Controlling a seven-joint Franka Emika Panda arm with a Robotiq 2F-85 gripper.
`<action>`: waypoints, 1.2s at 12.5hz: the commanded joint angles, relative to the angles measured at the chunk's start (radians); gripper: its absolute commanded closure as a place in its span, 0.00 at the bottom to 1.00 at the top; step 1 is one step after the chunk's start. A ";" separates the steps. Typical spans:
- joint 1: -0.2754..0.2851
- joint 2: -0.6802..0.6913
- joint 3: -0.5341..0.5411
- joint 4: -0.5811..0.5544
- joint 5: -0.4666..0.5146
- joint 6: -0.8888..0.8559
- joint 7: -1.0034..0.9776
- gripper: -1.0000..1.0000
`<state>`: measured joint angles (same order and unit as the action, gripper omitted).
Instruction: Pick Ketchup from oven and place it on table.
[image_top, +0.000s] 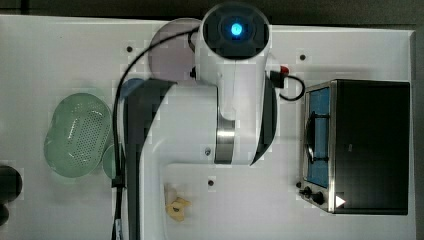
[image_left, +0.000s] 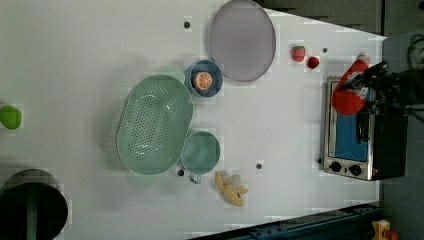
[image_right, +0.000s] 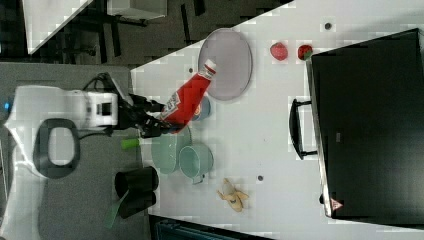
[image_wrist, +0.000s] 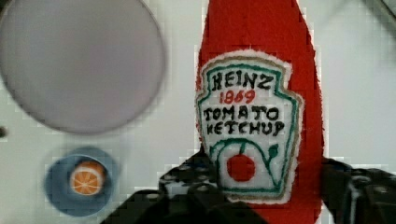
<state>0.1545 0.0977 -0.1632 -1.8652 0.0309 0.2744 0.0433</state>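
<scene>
- Above the worktop (image_right: 280, 125), well clear of the oven (image_right: 367, 125), the ketchup bottle (image_right: 187, 97) hangs in the claw (image_right: 157, 122), which is clamped on the bottle's lower body with the cap end pointing away from the arm.
- From the wrist view, the bottle (image_wrist: 259, 112) looks like stitched fabric with a sewn label, so I would guess it is soft. A soft body could squash and slip through the grip if the arm swings fast.
- The grip sits low on the bottle, with the long neck sticking out. I'd judge it could droop or twist as it is carried.
- Below the bottle lies bare worktop, with clutter off to one side: the grey plate (image_right: 226, 64), the small blue bowl (image_left: 204, 79) with an orange slice (image_left: 203, 80), and the green colander (image_left: 155, 124). Setting down here means landing on bare worktop rather than the plate rim or bowl, but the bottle could tip.
- Released standing on its base, a soft bottle may topple and roll toward the bowl or the strawberries.
- Count: one ketchup bottle, one oven, one grey plate, one blue bowl with one orange slice, one green colander, one green cup (image_left: 200, 152), two strawberries (image_left: 298, 53), one peeled banana (image_left: 230, 188), one small green object (image_left: 10, 117) at the left view's left edge, and one black round container (image_left: 32, 207).
</scene>
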 joint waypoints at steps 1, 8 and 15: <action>-0.031 -0.014 -0.004 -0.167 0.006 0.147 0.006 0.39; -0.030 0.240 -0.001 -0.362 0.006 0.587 0.006 0.39; -0.029 0.207 0.003 -0.329 0.008 0.665 0.069 0.00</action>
<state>0.1057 0.3882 -0.1660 -2.2422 0.0379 0.9531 0.0702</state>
